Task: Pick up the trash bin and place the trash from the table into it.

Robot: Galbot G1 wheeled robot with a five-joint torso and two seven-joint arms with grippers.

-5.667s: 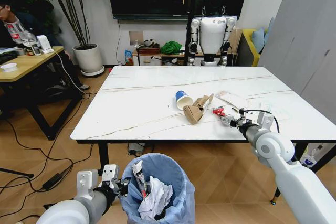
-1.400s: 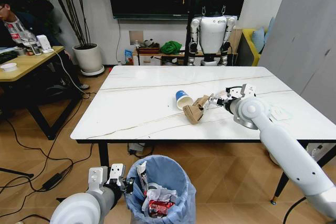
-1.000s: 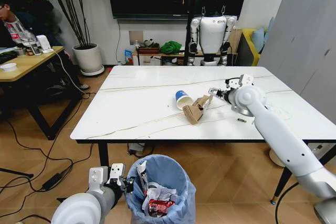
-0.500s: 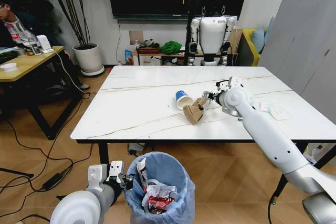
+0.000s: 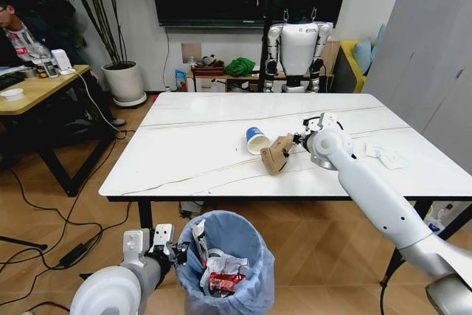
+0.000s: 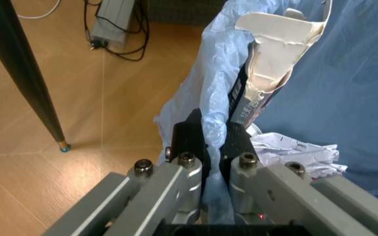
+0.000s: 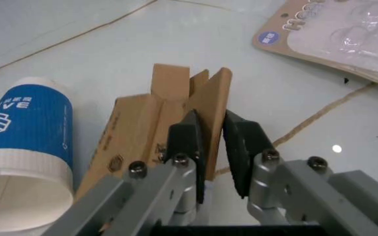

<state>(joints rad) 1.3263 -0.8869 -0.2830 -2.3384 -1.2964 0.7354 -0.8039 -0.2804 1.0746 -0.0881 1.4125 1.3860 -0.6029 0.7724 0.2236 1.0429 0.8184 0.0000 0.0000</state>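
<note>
Right gripper [image 7: 210, 142] pinches cardboard box [image 7: 156, 128] flap (left gripper [image 6: 207, 147] clamps trash bin [image 5: 225, 267] rim).

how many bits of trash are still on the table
4 visible: blue paper cup mid-table, cardboard box beside it in the right hand, blister card just beyond, white packets far right. The arm may hide more.

The white veined worktop [image 5: 199, 156] carries a tipped blue paper cup [image 5: 256, 139], a torn cardboard box [image 5: 276, 154], and what look like paper packets [image 5: 385, 156].

White rounded arms; grey gripper [image 7: 210, 142] links, seemingly black pads.
</note>
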